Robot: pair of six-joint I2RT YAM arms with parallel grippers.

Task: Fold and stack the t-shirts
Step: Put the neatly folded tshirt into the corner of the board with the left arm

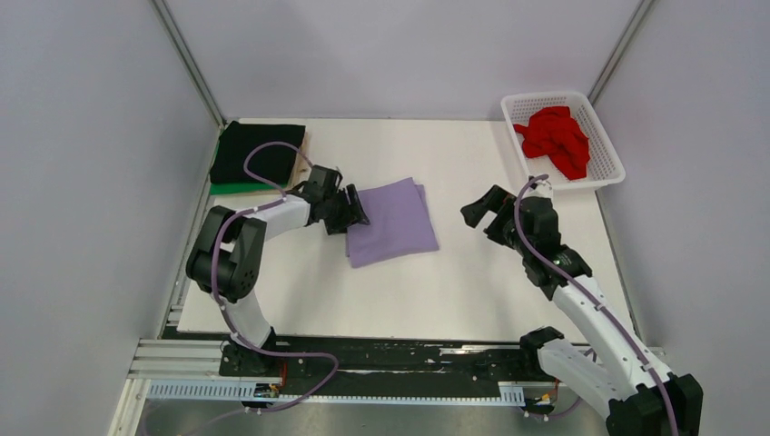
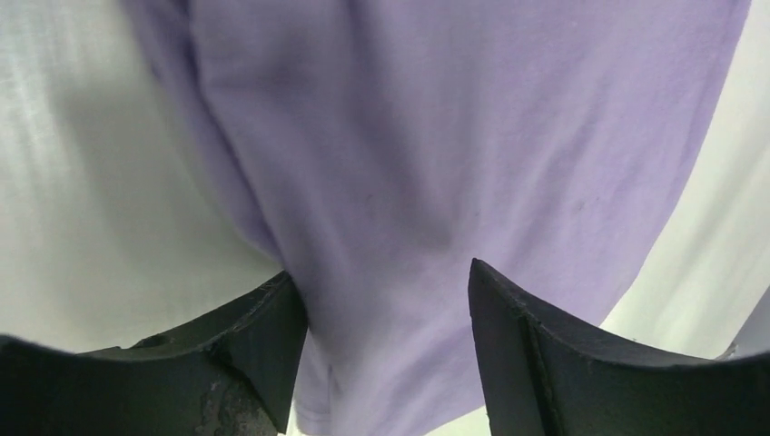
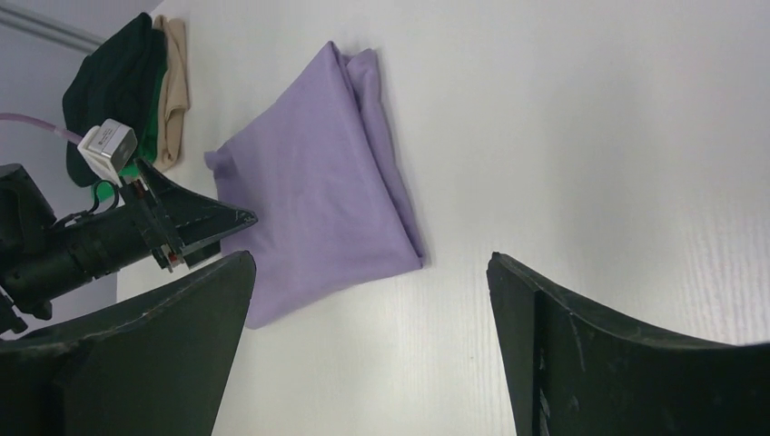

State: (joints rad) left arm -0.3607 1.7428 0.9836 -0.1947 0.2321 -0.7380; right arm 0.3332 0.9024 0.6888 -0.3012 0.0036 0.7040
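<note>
The lavender t-shirt lies folded into a rough square at the middle of the white table. My left gripper is at its left edge, open, with the cloth showing between the two fingers. My right gripper is open and empty, to the right of the lavender shirt, above bare table. The black t-shirt lies folded on the green t-shirt at the back left. The red t-shirt lies crumpled in the basket.
A white latticed basket stands at the back right corner. A tan strip shows along the right side of the black and green stack. Grey walls close in on both sides and the back.
</note>
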